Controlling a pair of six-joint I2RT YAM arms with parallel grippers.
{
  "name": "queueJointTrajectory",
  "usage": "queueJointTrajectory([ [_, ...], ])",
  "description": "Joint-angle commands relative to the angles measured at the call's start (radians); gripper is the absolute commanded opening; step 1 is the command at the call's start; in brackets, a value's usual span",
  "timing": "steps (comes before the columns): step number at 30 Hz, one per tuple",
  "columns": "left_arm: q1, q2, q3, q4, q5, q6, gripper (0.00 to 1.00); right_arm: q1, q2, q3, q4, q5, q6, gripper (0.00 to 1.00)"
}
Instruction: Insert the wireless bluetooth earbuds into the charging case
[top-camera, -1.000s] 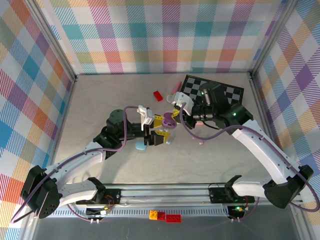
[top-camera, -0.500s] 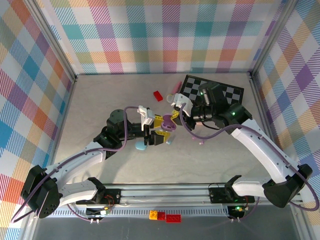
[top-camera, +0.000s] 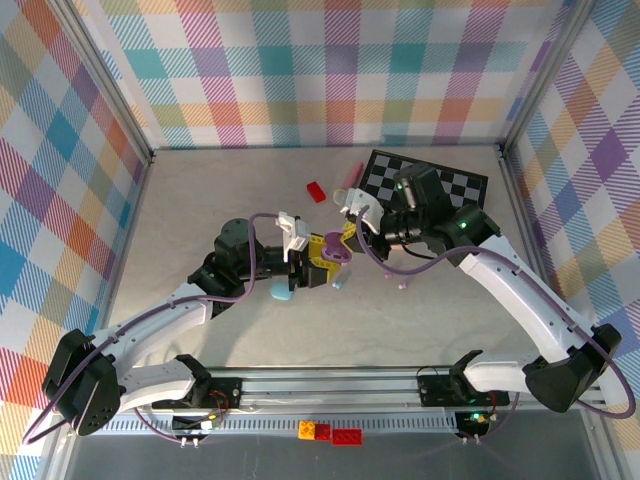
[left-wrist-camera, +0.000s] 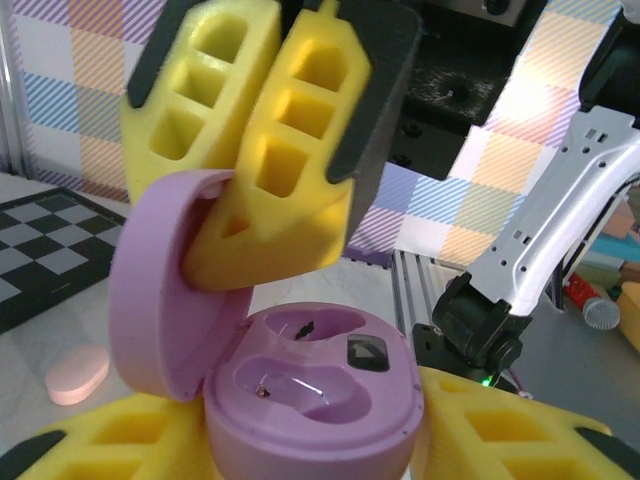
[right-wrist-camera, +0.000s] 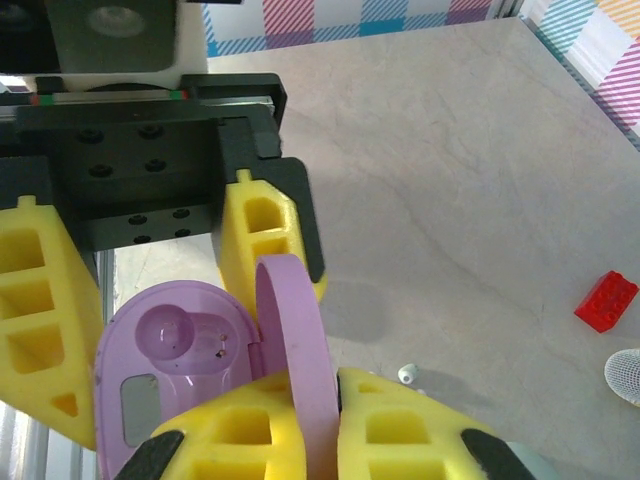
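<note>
A purple charging case (top-camera: 336, 254) hangs above the table's middle, lid swung open. Its base (left-wrist-camera: 315, 400) sits between the yellow fingers of my left gripper (left-wrist-camera: 315, 445), which press on both sides. Both wells in the base (right-wrist-camera: 170, 345) are empty. My right gripper (right-wrist-camera: 335, 425) is shut on the upright lid (right-wrist-camera: 295, 350), pinching its edge from above (left-wrist-camera: 160, 290). In the top view the left gripper (top-camera: 318, 264) and right gripper (top-camera: 346, 238) meet at the case. A tiny whitish earbud (right-wrist-camera: 405, 374) lies on the table just beyond the right fingers. A small purple bud (top-camera: 401, 286) lies to the right.
A red brick (top-camera: 316, 191) and a pink piece (top-camera: 349, 176) lie at the back beside a checkerboard (top-camera: 440, 185). A pale blue oval case (top-camera: 283, 291) rests under the left arm. A pink oval (left-wrist-camera: 75, 375) lies on the table. The rail (top-camera: 330, 400) runs along the near edge.
My left gripper's fingers have closed in on the case base. The right gripper stays shut on the lid, shifted slightly.
</note>
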Motion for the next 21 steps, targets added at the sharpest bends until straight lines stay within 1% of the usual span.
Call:
queueJointTrajectory([
  [1,-0.004,0.002,0.015,0.040,0.014,0.000,0.41,0.006,-0.001,0.021,-0.002,-0.045,-0.009,0.00],
  [6,-0.003,0.002,0.016,0.045,0.012,0.000,0.35,0.006,-0.003,0.021,-0.006,-0.050,-0.006,0.00],
  [10,-0.003,0.004,0.012,0.052,0.010,0.001,0.33,0.006,-0.013,0.021,0.000,-0.047,0.006,0.00],
  [11,-0.003,0.005,0.010,0.058,0.009,0.001,0.33,0.006,-0.015,0.020,0.003,-0.046,0.010,0.02],
  [13,-0.002,0.007,0.000,0.075,0.000,-0.003,0.33,0.004,-0.026,0.019,0.025,-0.036,0.033,0.22],
  [15,0.000,0.010,-0.015,0.119,-0.011,-0.027,0.33,-0.001,-0.045,0.009,0.058,-0.049,0.050,0.31],
  [16,0.001,0.013,-0.024,0.147,-0.012,-0.049,0.33,-0.005,-0.056,0.006,0.075,-0.063,0.063,0.41],
  [18,0.004,0.019,-0.030,0.183,-0.011,-0.079,0.32,-0.017,-0.077,0.004,0.097,-0.105,0.083,0.56],
  [19,0.006,0.022,-0.033,0.196,-0.012,-0.088,0.32,-0.025,-0.090,0.000,0.112,-0.124,0.095,0.62],
  [20,0.006,0.023,-0.036,0.208,-0.013,-0.092,0.32,-0.035,-0.104,-0.007,0.129,-0.142,0.109,0.64],
  [21,0.007,0.023,-0.039,0.216,-0.019,-0.095,0.32,-0.045,-0.116,-0.014,0.143,-0.158,0.123,0.68],
])
